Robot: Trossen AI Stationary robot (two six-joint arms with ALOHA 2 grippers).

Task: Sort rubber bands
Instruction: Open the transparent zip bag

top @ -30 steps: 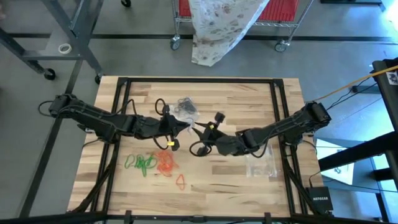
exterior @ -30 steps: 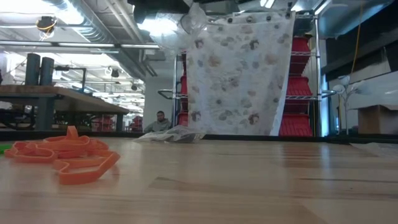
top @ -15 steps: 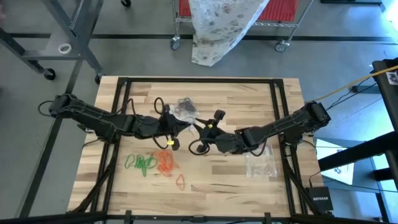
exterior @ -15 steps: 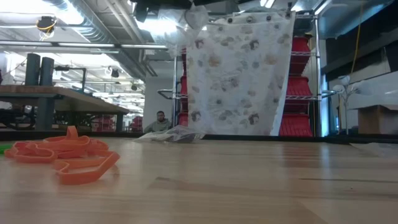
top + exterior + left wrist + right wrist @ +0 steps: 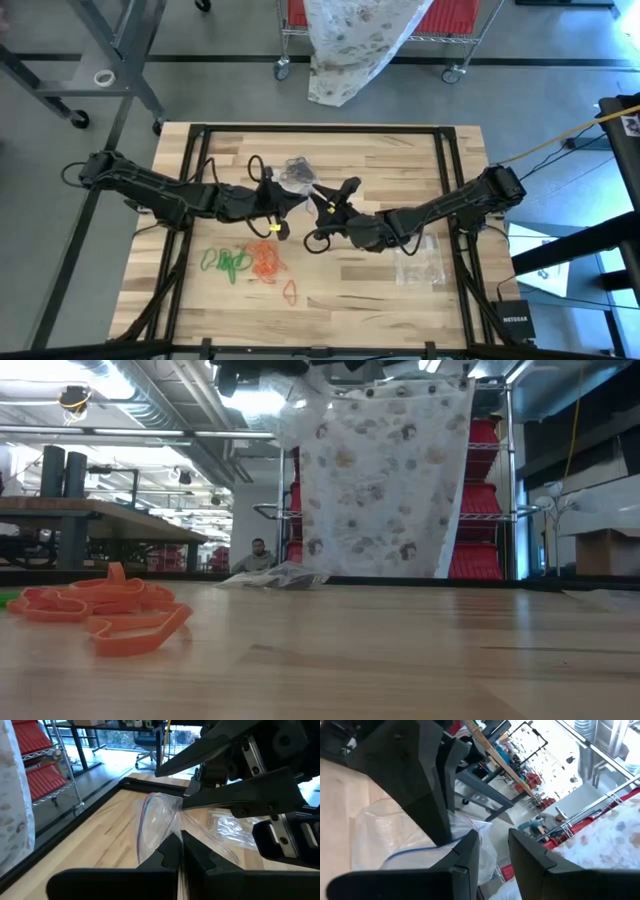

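A clear zip bag (image 5: 155, 822) hangs high over the table's middle, with my left gripper (image 5: 179, 851) shut on it. My right gripper (image 5: 169, 789) faces it from the table's right side, open, its two fingertips on either side of the bag's upper edge. In the high view the left gripper (image 5: 296, 194) and the right gripper (image 5: 328, 196) nearly meet. Black rubber bands lie in another clear bag (image 5: 298, 168) on the table behind them. Green rubber bands (image 5: 228, 262) and orange-red rubber bands (image 5: 266, 262) lie loose near the front left. My left gripper pinches the clear bag's film (image 5: 172, 827) between its two shut fingers, coming roughly level from the table's left side. The bag is lifted clear of the table and stands up past the fingertips. My right gripper has the bag's upper edge (image 5: 176, 800) against one fingertip; I cannot tell whether it touches.
More clear bags (image 5: 418, 262) lie at the front right. One orange-red band (image 5: 290, 290) lies alone near the front edge. In the low view the orange-red bands (image 5: 105, 610) are close by. A patterned cloth (image 5: 385, 480) hangs on a rack behind the table.
My right gripper has rolled about its own axis beside the left gripper, so its fingers stand differently around the bag's edge. The left gripper has kept its hold, and the bag stays lifted.
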